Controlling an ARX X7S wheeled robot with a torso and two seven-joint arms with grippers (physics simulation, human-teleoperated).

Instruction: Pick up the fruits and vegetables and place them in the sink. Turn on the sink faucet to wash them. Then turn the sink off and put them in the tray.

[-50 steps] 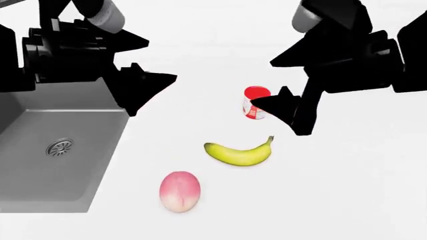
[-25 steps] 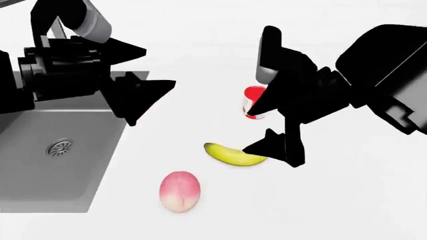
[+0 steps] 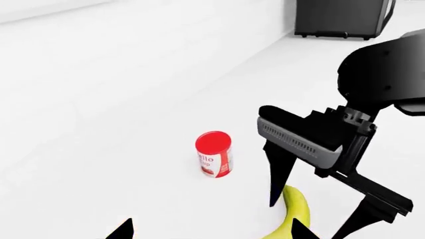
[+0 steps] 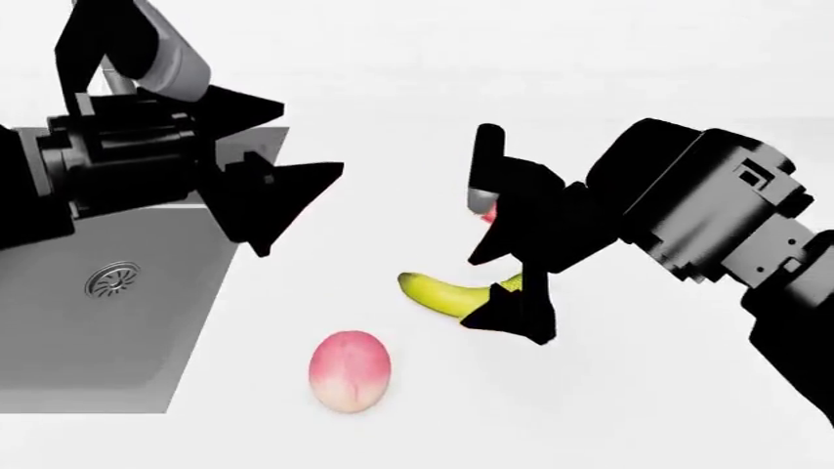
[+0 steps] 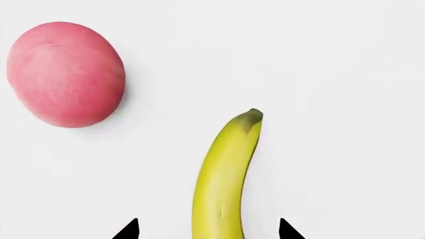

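The yellow banana [image 4: 437, 293] lies on the white counter, with the pink peach [image 4: 351, 369] nearer to me on its left. My right gripper [image 4: 485, 291] is open and low over the banana's right end, one finger on each side. In the right wrist view the banana [image 5: 222, 184] runs between the open fingertips of that gripper [image 5: 208, 230], and the peach [image 5: 65, 74] lies apart from it. My left gripper [image 4: 311, 135] hangs open and empty by the right rim of the sink [image 4: 78, 342]. The sink faucet is partly hidden behind my left gripper, and the tray is out of view.
A red-and-white can [image 3: 214, 154] stands upright just behind the banana [image 3: 292, 209]; in the head view my right gripper hides nearly all of it. The sink's round drain [image 4: 115, 280] is bare. A dark appliance [image 3: 342, 17] stands at the far end of the counter.
My right gripper has swung down and to the left, from beside the can to straddling the banana's right end. The left arm has barely moved.
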